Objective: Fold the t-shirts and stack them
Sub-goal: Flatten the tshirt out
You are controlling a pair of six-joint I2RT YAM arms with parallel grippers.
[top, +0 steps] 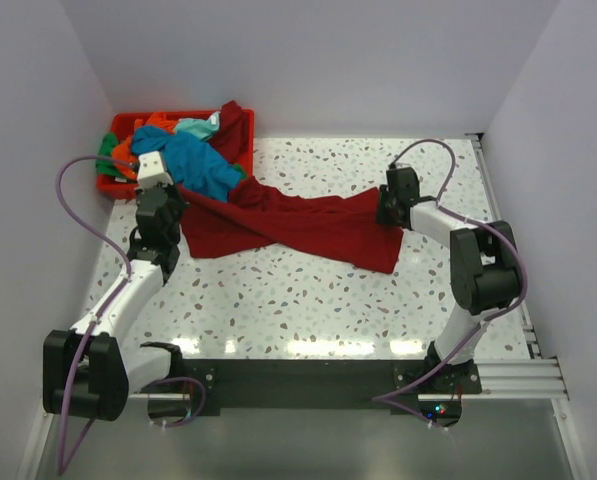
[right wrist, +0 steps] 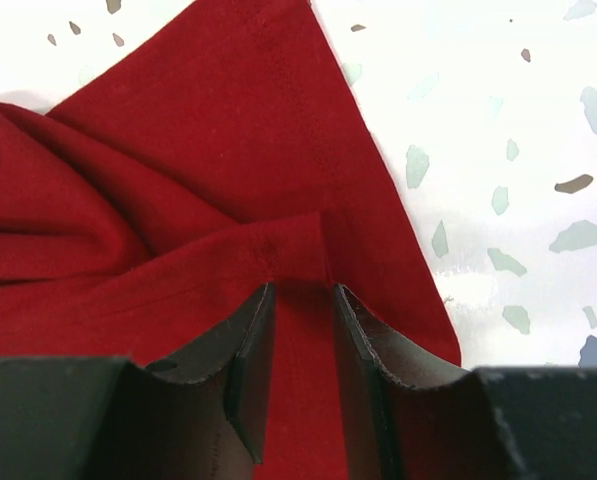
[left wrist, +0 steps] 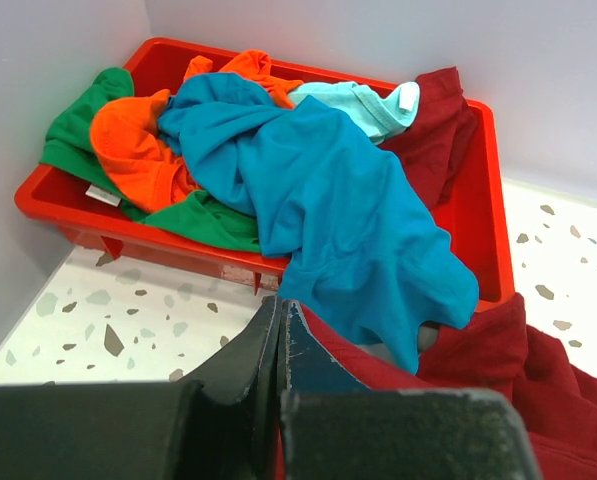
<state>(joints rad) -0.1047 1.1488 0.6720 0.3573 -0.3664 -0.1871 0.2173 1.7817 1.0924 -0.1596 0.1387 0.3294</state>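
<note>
A large dark red t-shirt (top: 288,225) lies stretched across the table between both grippers. My left gripper (top: 178,192) is shut on its left edge, next to the bin; the wrist view shows the jaws (left wrist: 280,312) pinched together on red cloth (left wrist: 538,370). My right gripper (top: 388,212) is part open around a thick fold of the shirt's right end (right wrist: 178,200), with cloth between the fingers (right wrist: 300,295). A teal blue t-shirt (left wrist: 318,190) drapes over the bin's front rim onto the red shirt. Orange (left wrist: 133,150) and green (left wrist: 78,120) shirts lie in the bin.
The red plastic bin (top: 111,186) stands in the far left corner against the walls; its rim (left wrist: 68,215) shows in the left wrist view. A pale aqua garment (left wrist: 358,105) lies in it too. White walls close off the left, back and right of the speckled table (top: 308,300).
</note>
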